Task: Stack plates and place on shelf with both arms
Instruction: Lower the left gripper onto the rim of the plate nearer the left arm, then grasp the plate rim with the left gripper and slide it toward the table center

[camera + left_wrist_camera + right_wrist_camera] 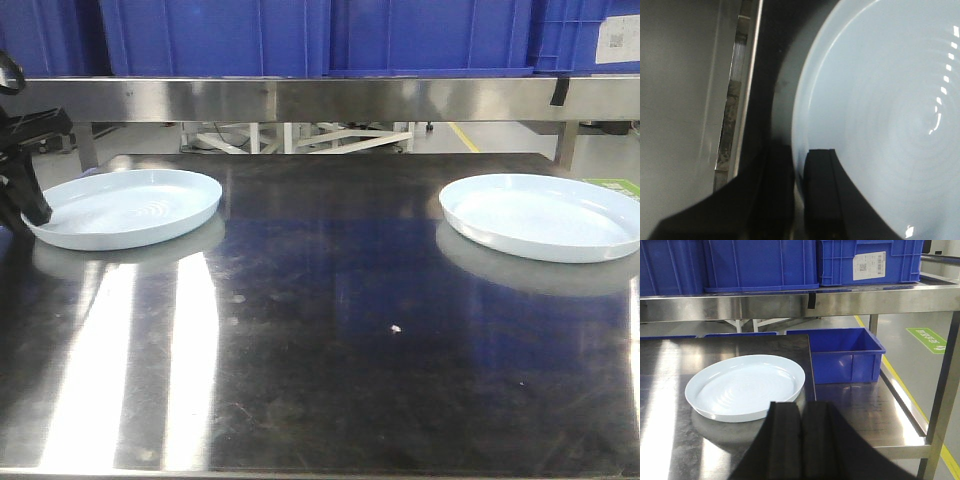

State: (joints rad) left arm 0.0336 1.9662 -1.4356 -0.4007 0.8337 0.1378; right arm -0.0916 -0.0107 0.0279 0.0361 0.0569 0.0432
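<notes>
Two pale bluish-white plates rest on the dark steel tabletop: the left plate (125, 207) and the right plate (545, 215). My left gripper (28, 205) is at the left plate's (880, 115) left rim. One of its fingers (822, 195) lies over the plate's inside and the other lies outside, and the jaws are shut on the rim between them. My right gripper (801, 440) is shut with nothing in it. It hovers some distance back from the right plate and to its right without touching it. The shelf (320, 98) spans the back.
Large blue crates (220, 35) sit on the shelf above its front rail (790, 302). To the right of the tabletop's edge (811, 375), a blue crate (842, 352) sits on a lower steel surface. The table's left edge (742, 90) runs close beside the left plate.
</notes>
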